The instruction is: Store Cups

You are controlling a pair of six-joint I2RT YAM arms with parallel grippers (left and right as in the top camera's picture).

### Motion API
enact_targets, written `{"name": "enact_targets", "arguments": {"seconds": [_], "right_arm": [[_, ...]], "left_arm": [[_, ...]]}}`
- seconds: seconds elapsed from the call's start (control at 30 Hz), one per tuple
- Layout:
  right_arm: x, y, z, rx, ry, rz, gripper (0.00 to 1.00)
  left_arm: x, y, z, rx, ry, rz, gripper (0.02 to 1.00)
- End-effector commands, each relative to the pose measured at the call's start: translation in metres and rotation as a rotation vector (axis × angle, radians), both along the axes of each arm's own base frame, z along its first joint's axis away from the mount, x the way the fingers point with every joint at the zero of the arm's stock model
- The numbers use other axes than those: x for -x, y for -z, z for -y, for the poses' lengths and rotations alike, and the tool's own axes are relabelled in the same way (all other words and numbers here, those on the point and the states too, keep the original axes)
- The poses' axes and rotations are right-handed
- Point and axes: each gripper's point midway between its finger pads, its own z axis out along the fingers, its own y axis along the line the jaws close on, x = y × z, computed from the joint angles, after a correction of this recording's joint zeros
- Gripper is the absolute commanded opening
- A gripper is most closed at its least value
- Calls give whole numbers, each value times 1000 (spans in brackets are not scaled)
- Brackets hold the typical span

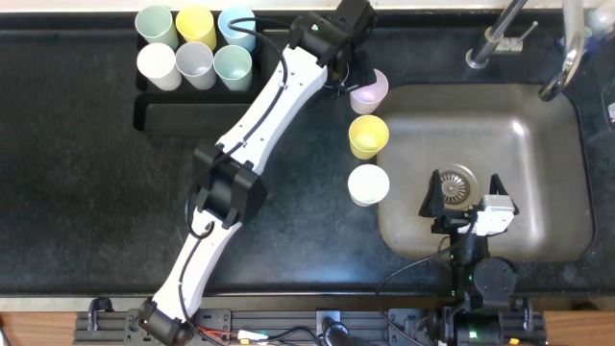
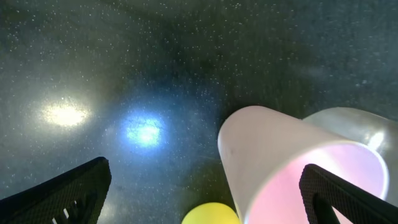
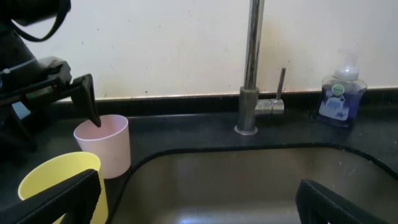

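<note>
Three loose cups stand in a row on the black counter by the sink's left rim: a pink cup (image 1: 371,90), a yellow cup (image 1: 368,135) and a white cup (image 1: 368,184). My left gripper (image 1: 350,75) is open at the pink cup (image 2: 292,171); one finger (image 2: 348,196) is inside the cup and the other (image 2: 62,196) stands well outside it. From the right wrist view, a dark left-arm finger (image 3: 88,102) dips over the rim of the pink cup (image 3: 107,144), with the yellow cup (image 3: 57,182) nearer. My right gripper (image 1: 465,195) hangs open over the sink, holding nothing.
A black tray (image 1: 183,113) at the back left holds several upright cups in two rows, with bare tray in front of them. The steel sink (image 1: 538,125) fills the right side. Behind it stand a faucet (image 3: 251,68) and a soap bottle (image 3: 341,94).
</note>
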Motion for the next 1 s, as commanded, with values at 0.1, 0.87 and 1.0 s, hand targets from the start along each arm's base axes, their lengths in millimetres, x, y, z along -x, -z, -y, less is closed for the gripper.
{"name": "enact_targets", "arguments": {"seconds": [0.1,0.87,1.0], "right_arm": [[0,3,0,3,0,0,998],[0,3,0,3,0,0,998],[0,3,0,3,0,0,998]], "left_arm": [[-1,5,4,11,-1,-9,998],[-26,-45,-12,77,-51,114,36],[-15,-115,-53,77,-109,182,36]]}}
